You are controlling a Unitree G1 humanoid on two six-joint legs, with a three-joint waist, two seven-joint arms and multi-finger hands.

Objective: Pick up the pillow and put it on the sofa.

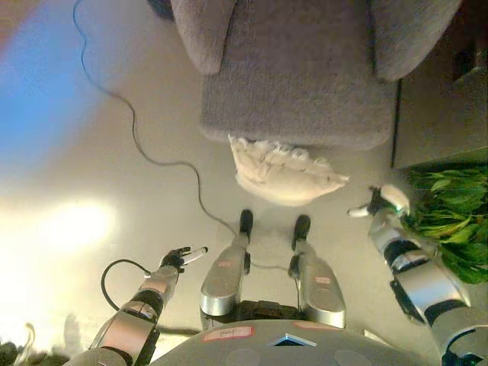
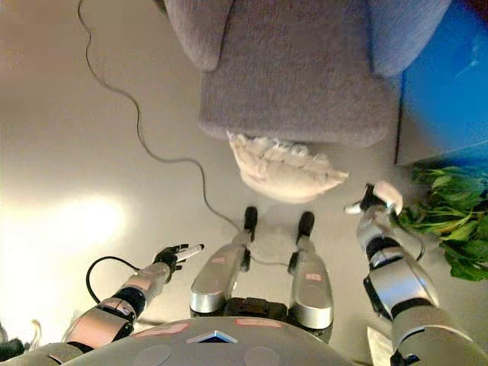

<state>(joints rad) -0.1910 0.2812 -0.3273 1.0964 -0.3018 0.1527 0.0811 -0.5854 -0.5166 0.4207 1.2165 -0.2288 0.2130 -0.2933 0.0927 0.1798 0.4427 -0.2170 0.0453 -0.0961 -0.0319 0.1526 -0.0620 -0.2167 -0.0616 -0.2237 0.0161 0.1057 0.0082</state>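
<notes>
So far nothing of the task looks done; the pillow [image 1: 284, 172], a pale, crumpled cushion, lies on the floor [image 1: 84, 152] with its upper edge touching or tucked just under the front of the sofa [image 1: 297, 99], not on the seat; the grey seat itself shows nothing resting on it, and the two arm cushions stand at either side. Left hand [image 1: 181, 257] sits low at the lower left, well apart from the pillow, fingers stretched out and holding nothing; one white-tipped finger points toward the middle. Right hand [image 2: 374, 198] hangs just beside the pillow's right corner, near but apart from it as far as I can judge; its fingers look loosely relaxed with a white tip pointing at the pillow, gripping nothing. Judgement: the task is at its start, reach phase at most; left to do are the grasp, the lift, and the placing on the seat. Soft pillow will likely sag when lifted, so a two-handed hold seems sensible. Containers: none visible; a leafy green plant [image 1: 450, 217] stands at the right close by the right arm, its pot not in sight; a thin dark cord [image 1: 137, 137] snakes across the floor left of the sofa.
</notes>
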